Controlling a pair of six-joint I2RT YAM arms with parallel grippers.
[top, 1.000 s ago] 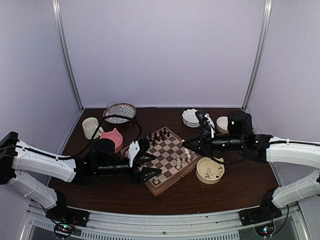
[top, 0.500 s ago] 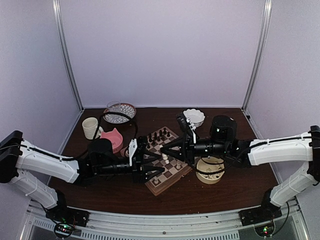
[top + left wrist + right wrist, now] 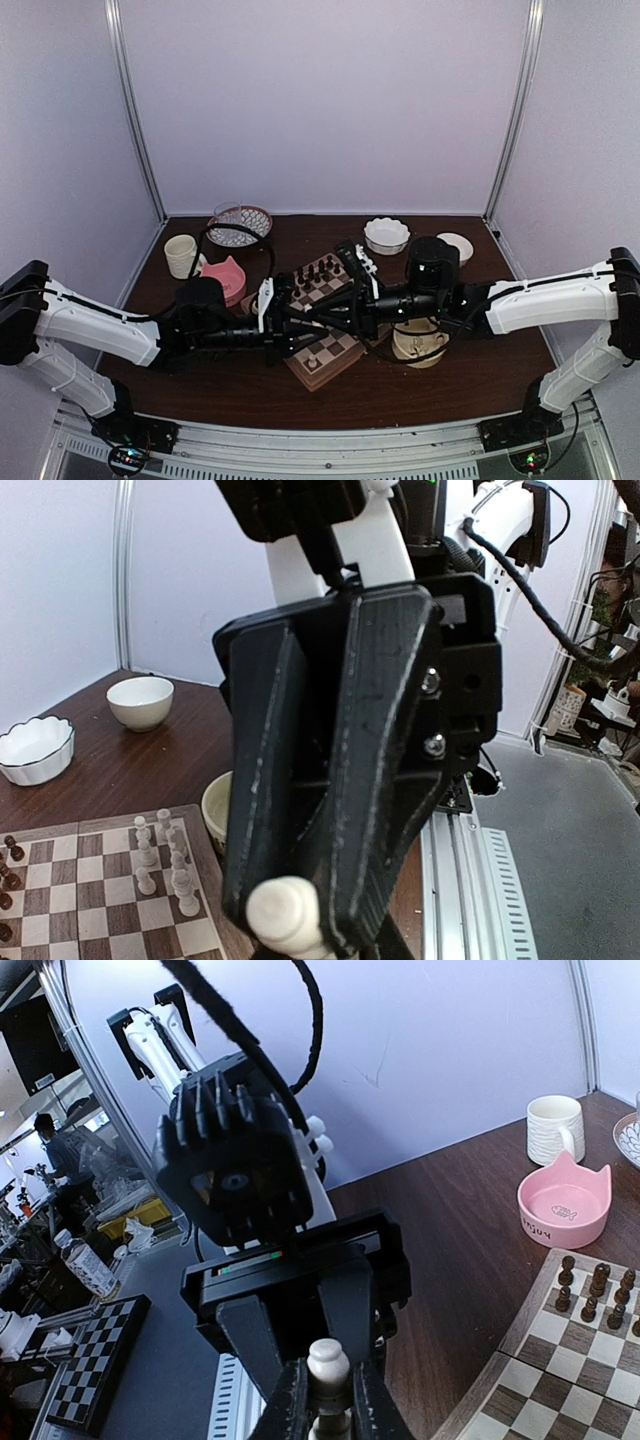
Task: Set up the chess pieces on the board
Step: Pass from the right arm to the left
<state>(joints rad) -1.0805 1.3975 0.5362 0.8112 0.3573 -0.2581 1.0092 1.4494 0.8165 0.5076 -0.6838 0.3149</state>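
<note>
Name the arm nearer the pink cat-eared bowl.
Left. The left arm lies just beside the pink cat-eared bowl; the right arm reaches in from the chessboard's other side.

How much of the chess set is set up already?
More than half. Several white chess pieces stand together on the board, and dark pieces stand at one end. Right now the right gripper pinches one white piece, nose to nose with the left gripper. The white ones look fewer than a full set, so some is probably left.
</note>
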